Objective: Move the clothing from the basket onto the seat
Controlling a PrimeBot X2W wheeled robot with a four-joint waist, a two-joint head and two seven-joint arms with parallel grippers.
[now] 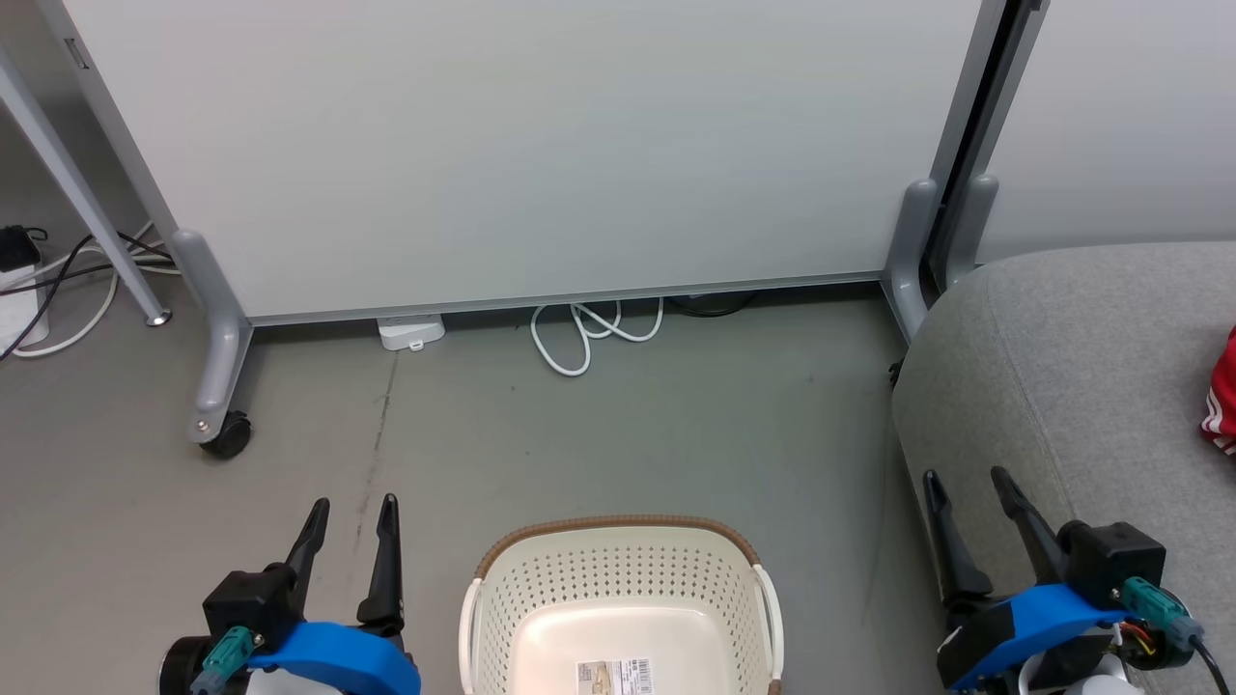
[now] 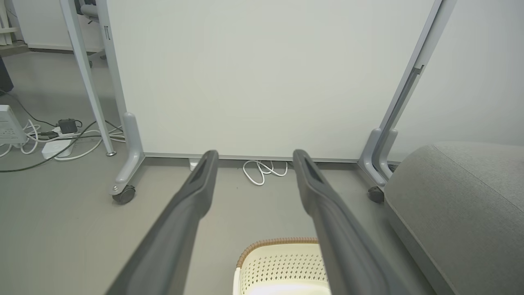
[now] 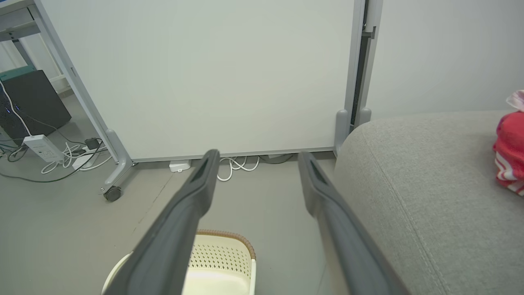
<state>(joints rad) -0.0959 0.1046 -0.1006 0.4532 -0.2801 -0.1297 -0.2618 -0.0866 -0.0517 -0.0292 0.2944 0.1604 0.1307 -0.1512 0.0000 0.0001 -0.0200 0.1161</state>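
red fabric with white stripes, the clothing point(image 1: 1222, 396), lies bunched on the grey seat point(image 1: 1081, 367) at the head view's right edge. the basket point(image 1: 618, 579) on the floor shows a bare bottom, so the move looks finished, though its near part is cut off. left hand point(image 1: 355, 502) and right hand point(image 1: 964, 475) stand open, holding nothing. left wrist view: spread fingers, nothing between them. right wrist view: the red heap rests on the seat, well apart from the basket.
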